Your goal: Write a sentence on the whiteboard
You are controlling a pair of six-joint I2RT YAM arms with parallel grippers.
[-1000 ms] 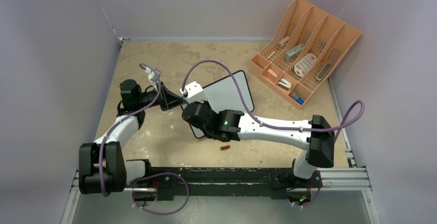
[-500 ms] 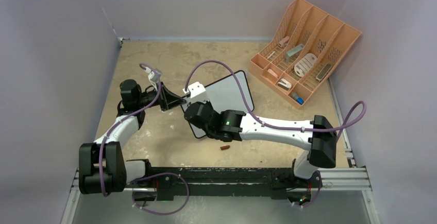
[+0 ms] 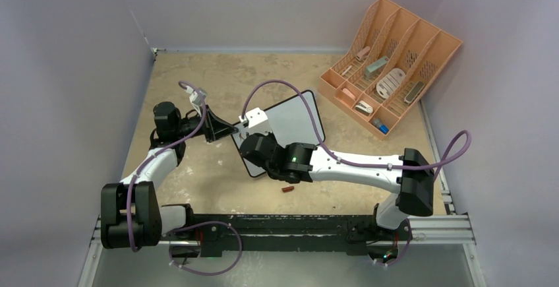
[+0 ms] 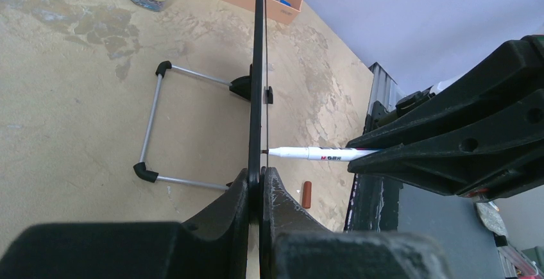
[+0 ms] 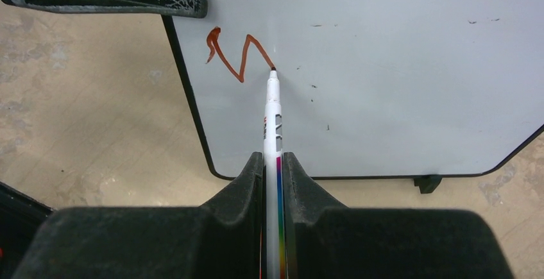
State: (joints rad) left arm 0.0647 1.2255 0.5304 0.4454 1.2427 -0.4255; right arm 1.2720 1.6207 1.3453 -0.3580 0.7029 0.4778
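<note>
The small, thin black-framed whiteboard (image 3: 296, 117) stands upright at the top view's centre, its left edge pinched in the left gripper (image 4: 260, 179). The right gripper (image 5: 274, 163), clamped on a white marker (image 5: 272, 115), has edged rightward, likely lengthening the red zigzag stroke (image 5: 231, 54). The sentence looks barely begun.

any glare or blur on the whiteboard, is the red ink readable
Right wrist view: whiteboard evenly lit, just a faint bright streak above the marker tip; red stroke sharp. Left wrist view: board seen edge-on, face hidden. Top view: soft light, ink just visible.
</note>
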